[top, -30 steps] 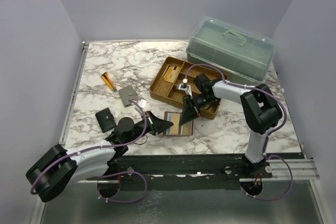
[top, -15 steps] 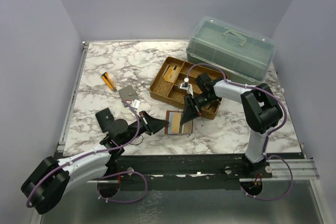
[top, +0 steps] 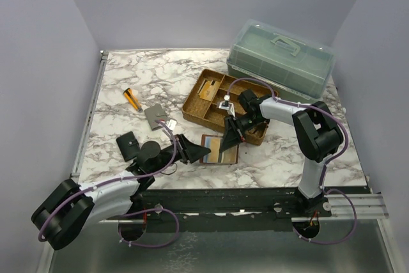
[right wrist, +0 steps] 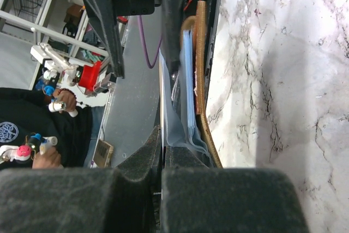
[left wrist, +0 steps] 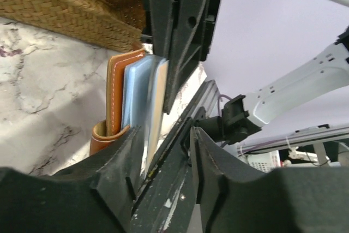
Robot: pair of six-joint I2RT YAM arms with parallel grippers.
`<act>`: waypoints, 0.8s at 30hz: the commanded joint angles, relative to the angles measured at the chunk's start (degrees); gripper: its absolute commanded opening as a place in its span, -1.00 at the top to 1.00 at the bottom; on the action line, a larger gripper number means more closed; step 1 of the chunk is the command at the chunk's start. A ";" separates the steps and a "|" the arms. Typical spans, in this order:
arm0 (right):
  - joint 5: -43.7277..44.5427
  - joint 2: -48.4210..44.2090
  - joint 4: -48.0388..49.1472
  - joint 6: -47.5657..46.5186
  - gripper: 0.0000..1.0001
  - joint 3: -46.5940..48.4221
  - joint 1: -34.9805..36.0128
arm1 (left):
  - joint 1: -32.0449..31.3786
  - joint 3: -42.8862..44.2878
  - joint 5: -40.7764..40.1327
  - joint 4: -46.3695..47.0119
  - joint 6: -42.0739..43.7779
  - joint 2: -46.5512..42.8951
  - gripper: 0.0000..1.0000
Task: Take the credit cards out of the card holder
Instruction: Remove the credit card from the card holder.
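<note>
Card holder [left wrist: 115,91] reddish-brown, light-blue inside; table [top: 160,71] white-grey marble; tray [top: 198,112] golden woven; box [top: 281,62] translucent green.

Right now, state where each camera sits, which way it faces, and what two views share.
Top external: above and behind the bases, looking down on the marble table; both arms show, left tool and right tool meeting at the card holder.
Left wrist: on the left arm, looking along its own fingers at the card holder and woven tray.
Right wrist: on the right arm, looking past its shut fingers along the marble.
Shared: both wrist views show the card holder's light-blue leaves.
</note>
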 commanded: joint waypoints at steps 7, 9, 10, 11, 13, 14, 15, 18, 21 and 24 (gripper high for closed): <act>-2.25 1.30 -4.09 -4.36 1.00 1.52 0.09 | 0.72 3.25 -1.18 -1.41 2.12 4.48 0.04; -2.24 1.43 -4.15 -4.37 1.00 1.60 0.09 | 0.77 3.98 0.35 -0.83 1.99 5.54 0.05; -2.21 1.49 -4.19 -4.33 1.00 1.61 0.07 | 0.76 4.26 1.22 -0.16 1.72 6.13 0.06; -2.23 1.52 -4.14 -4.29 1.00 1.62 0.09 | 0.72 4.53 1.99 0.58 1.37 6.88 0.09; -2.18 1.61 -4.11 -4.12 1.00 1.62 0.08 | 0.69 4.93 3.56 2.62 0.55 8.53 0.18; -2.15 1.62 -4.10 -4.07 1.00 1.69 0.09 | 0.69 5.15 4.13 3.44 0.15 9.46 0.24; -2.13 1.62 -3.97 -3.98 1.00 1.70 0.08 | 0.69 5.41 4.73 4.11 -0.04 10.45 0.30; -2.10 1.46 -3.68 -3.62 0.99 1.62 0.06 | 0.71 5.96 5.97 5.83 -0.35 13.16 0.61; -1.97 1.21 -3.00 -2.74 0.96 1.41 0.04 | 0.76 6.15 6.58 7.35 -0.53 15.01 1.00; -2.05 0.97 -1.75 -1.17 0.70 1.01 0.01 | 0.79 5.28 4.57 8.55 -1.15 14.35 1.00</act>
